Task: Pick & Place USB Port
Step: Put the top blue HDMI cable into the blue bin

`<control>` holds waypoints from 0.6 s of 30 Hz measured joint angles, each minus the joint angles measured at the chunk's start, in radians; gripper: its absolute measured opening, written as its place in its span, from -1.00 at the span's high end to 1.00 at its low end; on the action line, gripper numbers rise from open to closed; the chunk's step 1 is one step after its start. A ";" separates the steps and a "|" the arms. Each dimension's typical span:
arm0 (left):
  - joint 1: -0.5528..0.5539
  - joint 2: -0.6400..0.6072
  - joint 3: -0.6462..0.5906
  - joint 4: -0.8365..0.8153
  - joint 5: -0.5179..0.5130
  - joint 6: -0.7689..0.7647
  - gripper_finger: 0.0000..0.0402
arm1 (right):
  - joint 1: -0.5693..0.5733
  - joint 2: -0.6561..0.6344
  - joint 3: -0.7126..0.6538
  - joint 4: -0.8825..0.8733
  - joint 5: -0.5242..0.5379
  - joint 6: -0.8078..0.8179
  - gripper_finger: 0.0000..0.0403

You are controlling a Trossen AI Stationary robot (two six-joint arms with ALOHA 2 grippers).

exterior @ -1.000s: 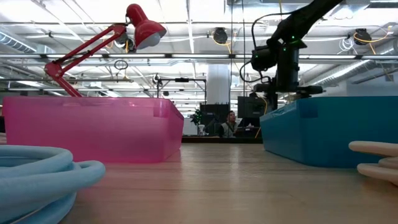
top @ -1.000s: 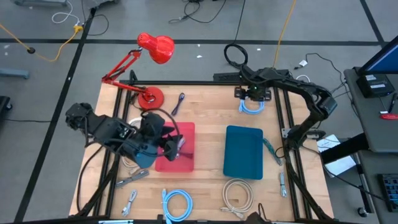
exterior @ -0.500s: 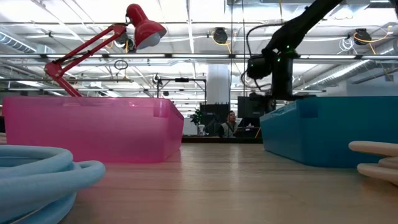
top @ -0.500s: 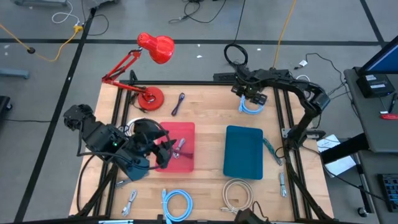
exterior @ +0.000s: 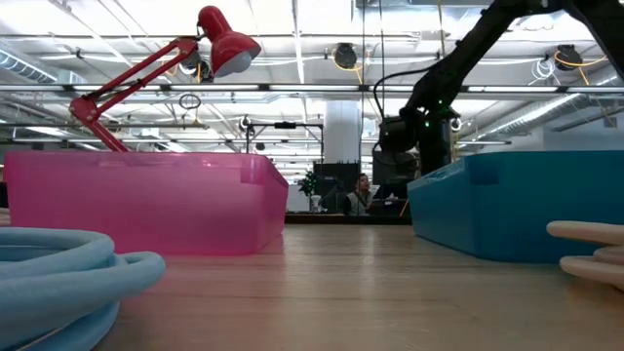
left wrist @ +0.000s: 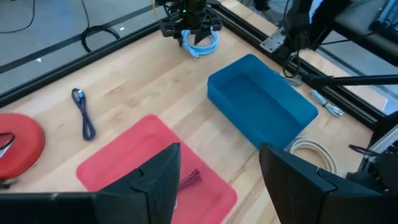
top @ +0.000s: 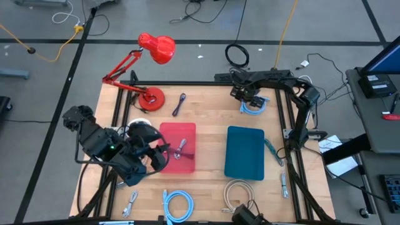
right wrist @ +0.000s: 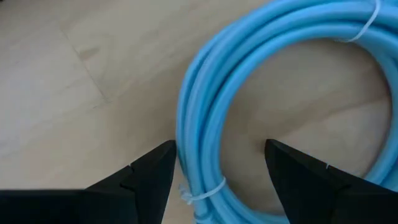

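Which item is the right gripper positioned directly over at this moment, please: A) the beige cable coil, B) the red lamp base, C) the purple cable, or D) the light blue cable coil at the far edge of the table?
D: the right wrist view shows the right gripper open over the light blue cable coil, its fingers either side of the coil's strands.

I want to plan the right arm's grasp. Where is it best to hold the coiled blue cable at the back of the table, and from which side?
Probably from straight above, across one side of the ring. The blue cable lies flat on the table as a tied bundle of loops, and the right gripper, open, already straddles that band, one finger outside, one in the hollow centre.
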 joint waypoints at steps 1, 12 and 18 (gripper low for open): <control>-0.001 0.000 0.000 -0.009 0.000 -0.012 -0.11 | 0.001 0.006 -0.002 0.006 -0.001 0.003 -0.20; -0.001 -0.007 0.001 -0.021 -0.021 -0.064 -0.11 | 0.008 0.005 -0.102 0.122 -0.062 -0.210 0.78; 0.002 -0.007 0.001 -0.019 -0.047 -0.092 -0.11 | 0.041 -0.088 -0.099 0.153 -0.032 -0.475 0.78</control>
